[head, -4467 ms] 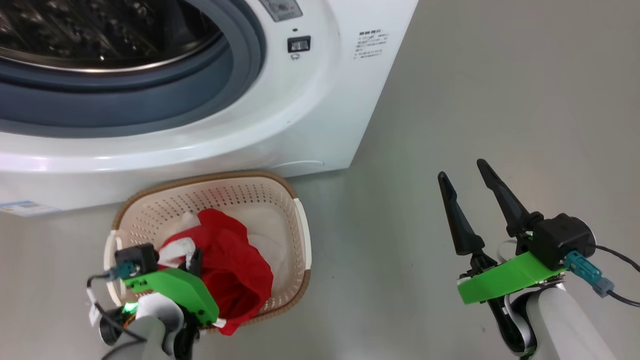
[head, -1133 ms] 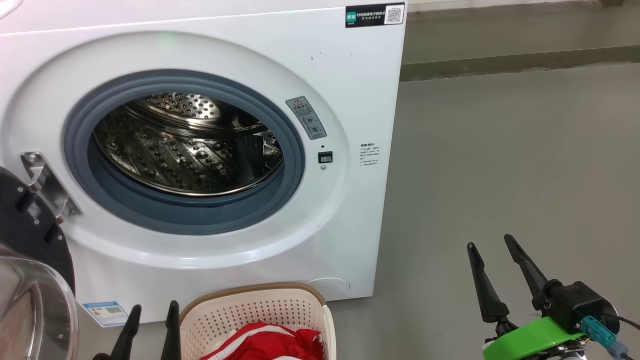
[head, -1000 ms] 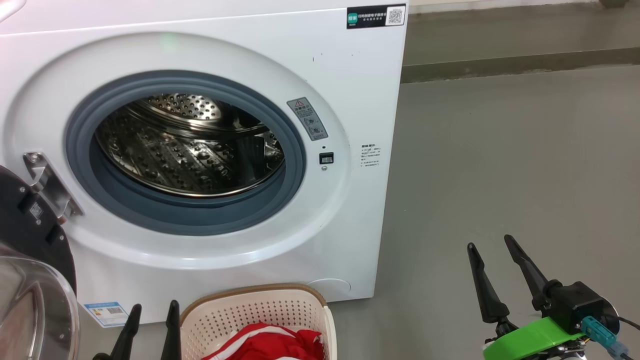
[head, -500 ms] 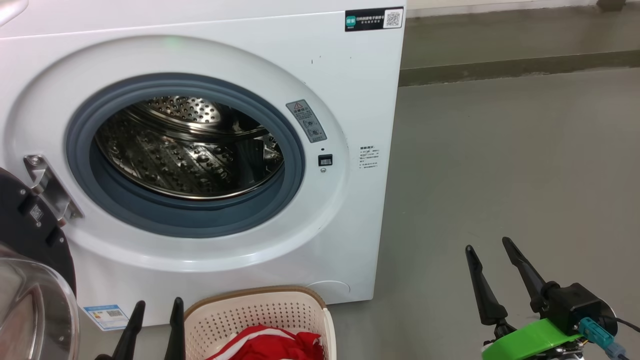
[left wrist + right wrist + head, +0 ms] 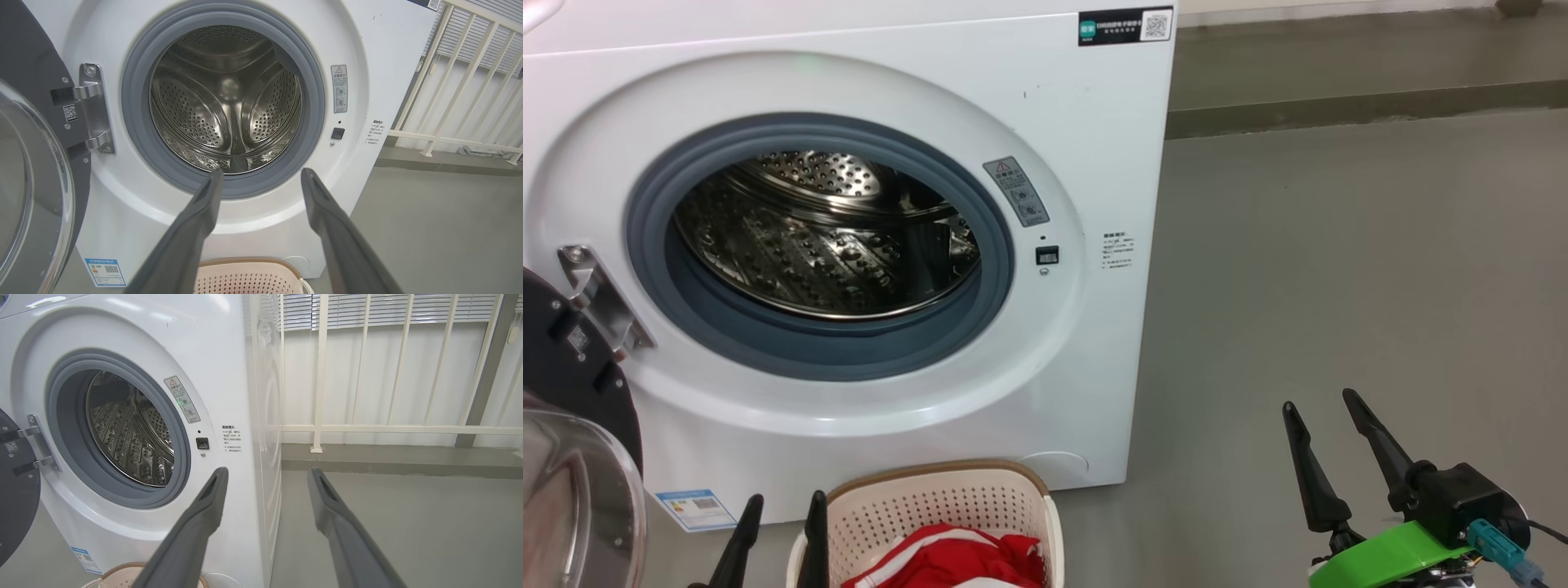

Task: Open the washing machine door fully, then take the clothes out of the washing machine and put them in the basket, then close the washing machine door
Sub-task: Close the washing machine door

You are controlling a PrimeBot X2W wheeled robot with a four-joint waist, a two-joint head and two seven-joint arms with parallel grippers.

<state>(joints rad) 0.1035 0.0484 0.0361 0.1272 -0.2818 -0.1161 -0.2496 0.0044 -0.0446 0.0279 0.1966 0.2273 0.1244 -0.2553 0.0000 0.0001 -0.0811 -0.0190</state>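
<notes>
– Grey floor [image 5: 1339,286] all round, white railing [image 5: 367,428] behind the washer [image 5: 1094,122]. Where are we in the job?

– I read it as 2 steps done, 1 left. Door [image 5: 580,457] hangs wide open on its hinge [image 5: 600,302] at the left. Drum [image 5: 229,102] looks bare through the left wrist camera; I see no cloth in it.

– And the clothes [image 5: 947,559]?

– Red with white stripes, lying in the basket [image 5: 931,506], which sits on the floor right at the washer's foot, below the opening.

– Grippers?

– Left gripper [image 5: 786,496] points up just beside the basket's left rim, fingers spread as wide as they go, nothing between them. Right gripper [image 5: 1317,400] sits well off to the right over bare floor, likewise spread and empty.

– So closing is next?

– That's my call. The left arm is nearest the door, so I'd take it round the door's outer face and push it across to the right until it meets the catch [image 5: 1046,255]. It needs an arc about the hinge, not a straight shove, and a firm last press to latch. I can't tell from here whether the basket clears the door's swing, so I'd watch that.
</notes>
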